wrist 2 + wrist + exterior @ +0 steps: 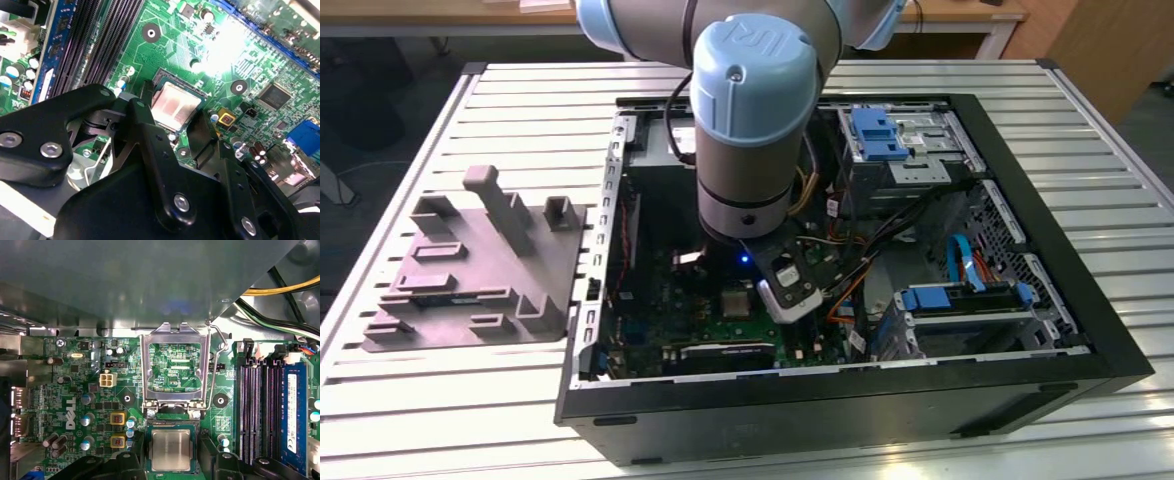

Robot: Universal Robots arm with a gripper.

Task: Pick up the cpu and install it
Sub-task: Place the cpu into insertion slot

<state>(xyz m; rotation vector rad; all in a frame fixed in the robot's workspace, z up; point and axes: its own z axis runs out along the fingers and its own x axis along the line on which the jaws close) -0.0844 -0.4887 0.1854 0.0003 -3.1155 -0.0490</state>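
1. My gripper [171,455] hangs low inside the computer case [854,415] and is released. In the first wrist view its fingers [207,455] stand on either side of the socket [171,425], apart from the chip.
2. The cpu [171,450] lies flat in that socket on the motherboard [75,370], pale metal top up. It looks level to me, but I cannot tell whether it is fully seated.
3. If it sits slightly skewed, any downward push could bend the socket's contacts.
4. The load plate [145,370] stands flipped open with its wire lever [216,365] beside it, so nothing clamps the chip. A brush from one finger could shift it or tip it out.
5. My fingers are just beside the socket rim and near the small capacitors [131,422]. A sideways drift could scrape the board or knock one off.
6. The raised plate is close beyond my fingers. If I caught it, it could drop onto a chip that is not yet settled.
7. In the exterior view, loose cables [847,290] run close to my wrist, and I judge they could snag on a careless swing.
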